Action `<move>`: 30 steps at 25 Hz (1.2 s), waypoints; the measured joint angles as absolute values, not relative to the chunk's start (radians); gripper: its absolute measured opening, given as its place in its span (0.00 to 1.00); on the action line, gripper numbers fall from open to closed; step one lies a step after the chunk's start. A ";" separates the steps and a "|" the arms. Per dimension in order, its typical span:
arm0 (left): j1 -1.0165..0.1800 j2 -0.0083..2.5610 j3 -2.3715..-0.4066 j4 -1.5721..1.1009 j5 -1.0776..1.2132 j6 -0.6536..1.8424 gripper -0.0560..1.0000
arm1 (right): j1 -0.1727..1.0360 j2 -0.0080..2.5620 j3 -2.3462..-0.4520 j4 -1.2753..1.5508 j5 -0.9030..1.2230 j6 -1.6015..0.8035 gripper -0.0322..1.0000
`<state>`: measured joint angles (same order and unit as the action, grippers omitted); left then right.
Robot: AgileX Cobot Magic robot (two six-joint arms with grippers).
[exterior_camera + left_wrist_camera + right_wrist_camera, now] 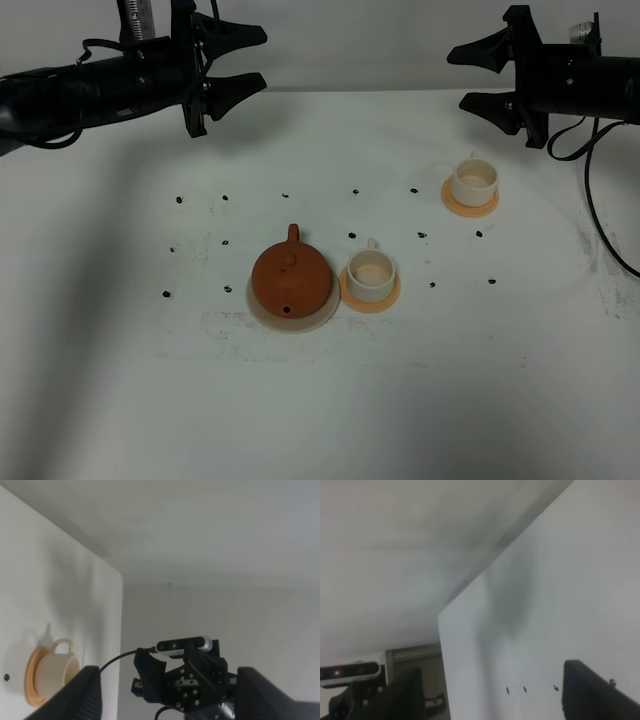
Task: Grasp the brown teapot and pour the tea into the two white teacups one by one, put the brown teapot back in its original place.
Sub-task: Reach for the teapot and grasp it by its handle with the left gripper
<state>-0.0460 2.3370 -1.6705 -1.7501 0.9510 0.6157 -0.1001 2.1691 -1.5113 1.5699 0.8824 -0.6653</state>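
I am at the very start, and the grasp is not yet begun. My left tool [262, 58] hangs high over the far left of the counter [120, 400], jaws spread wide and empty. My right tool [457, 78] hangs at the far right, spread and empty too.

The brown teapot [290, 278] sits on its pale disc [300, 324] near the middle, with its loop handle [293, 233] pointing far and its spout [287, 309] near. The near teacup [370, 275] stands on an orange coaster [388, 302] just right of the pot. The far teacup [473, 182] is well apart, far and right.

Next, I judge, the left tool must come down to the handle, jaws turned to straddle the loop. It should close firmly and lift the pot level, so the lid stays seated.
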 joint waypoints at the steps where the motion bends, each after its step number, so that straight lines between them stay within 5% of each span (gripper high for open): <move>1: -0.046 2.338 -1.670 -1.746 0.951 0.615 0.61 | -0.100 2.171 -1.511 1.570 0.881 -0.665 0.61; 15: -0.046 2.356 -1.673 -1.724 0.965 0.604 0.61 | -0.100 2.173 -1.513 1.514 0.866 -0.647 0.61; 21: -0.046 2.355 -1.771 -1.684 1.096 0.805 0.57 | -0.100 2.167 -1.611 1.505 0.946 -0.850 0.56; 30: -0.078 2.252 -1.976 -0.990 1.080 0.773 0.47 | -0.100 2.035 -1.716 1.070 0.871 -0.844 0.54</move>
